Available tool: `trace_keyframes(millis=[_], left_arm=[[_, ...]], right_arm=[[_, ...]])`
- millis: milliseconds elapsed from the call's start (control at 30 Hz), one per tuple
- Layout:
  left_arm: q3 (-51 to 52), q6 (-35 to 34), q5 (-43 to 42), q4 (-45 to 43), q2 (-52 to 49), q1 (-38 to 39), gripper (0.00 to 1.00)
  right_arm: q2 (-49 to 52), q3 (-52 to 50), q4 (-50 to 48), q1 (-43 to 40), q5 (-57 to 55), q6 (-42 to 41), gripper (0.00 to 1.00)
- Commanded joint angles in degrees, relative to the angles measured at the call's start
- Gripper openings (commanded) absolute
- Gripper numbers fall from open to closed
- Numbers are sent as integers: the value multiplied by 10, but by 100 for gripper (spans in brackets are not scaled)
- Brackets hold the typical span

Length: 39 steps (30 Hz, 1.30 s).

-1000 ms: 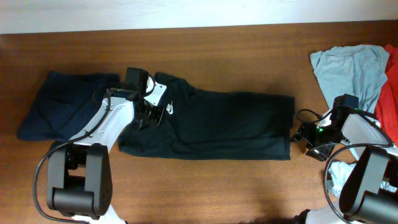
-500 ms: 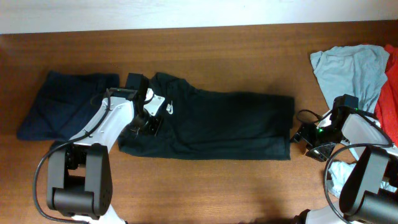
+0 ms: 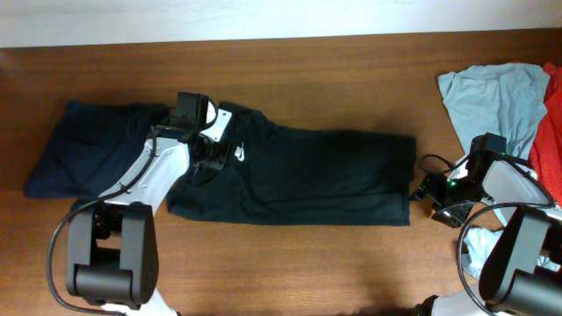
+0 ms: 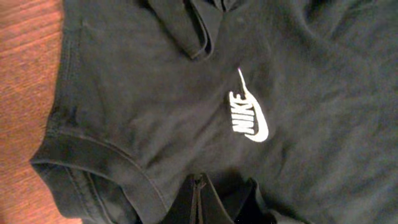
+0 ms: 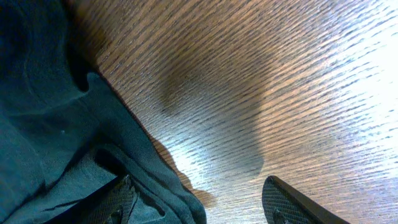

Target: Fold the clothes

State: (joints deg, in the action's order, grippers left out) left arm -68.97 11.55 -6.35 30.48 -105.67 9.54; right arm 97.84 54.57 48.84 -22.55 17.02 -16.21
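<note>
Black T-shirt (image 3: 325, 175) lies spread across the middle of the surface (image 3: 334, 79), collar end left, hem end right. Brown wood grain all over, and a pale wall (image 3: 263, 17) runs beyond the far edge.

At the collar end the left gripper (image 3: 211, 160) is clenched, tips down on the cloth just beside the white logo (image 3: 239, 156). Can't tell if a fold is pinched between them. At the hem's right corner the right gripper (image 3: 432, 191) is released, jaws apart.

Only the left wrist view shows that the logo (image 4: 249, 115) reads NIKE. It also shows the ribbed collar (image 4: 93, 165) lying toward bare wood. Right wrist view adds one finger (image 5: 118, 199) over the hem edge and the other finger (image 5: 292, 202) over bare wood with glare on it.

Around it:
- dark-navy garment (image 3: 88, 149) sits toward the left edge, and the left arm covers where it meets the shirt.
- light-blue garment (image 3: 492, 101) sits at the far right corner.
- red garment (image 3: 551, 123) is beside the light-blue one and is cut off at the right edge.
- The right arm overlaps a pale-blue piece (image 3: 479, 246) near the near right corner.
</note>
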Motion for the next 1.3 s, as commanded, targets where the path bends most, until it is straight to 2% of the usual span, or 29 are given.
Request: trace_keyframes(millis=[0,100,167,267,400,567,667,867,1067,1167,1267], left_arm=[[-28,-30,-9,45,-2,0,1],[-70,-30,-63,156,6,2,6],[-75,-33,-67,222,9,2,16],[-53,-33,-59,247,7,2,21],[23,-56,-45,193,6,1,20],[83,-62,5,86,6,0,12],[88,-61,32,45,6,0,9],[83,-61,32,14,6,0,9],[82,-56,38,-97,6,0,10],[64,-64,38,-95,7,0,16],[6,-94,38,-7,9,0,25]], right_arm=[[-10,10,1,-3,4,4,72],[-10,10,3,-3,3,4,71],[-10,10,2,-3,3,4,72],[-10,10,0,-3,3,4,72],[-10,10,-2,-3,3,4,72],[-10,10,-2,-3,4,4,72],[-10,10,0,-3,4,4,72],[-10,10,0,-3,3,4,72],[-10,10,-2,-3,4,4,72],[-10,10,1,-3,4,4,72],[-10,10,3,-3,4,4,72]])
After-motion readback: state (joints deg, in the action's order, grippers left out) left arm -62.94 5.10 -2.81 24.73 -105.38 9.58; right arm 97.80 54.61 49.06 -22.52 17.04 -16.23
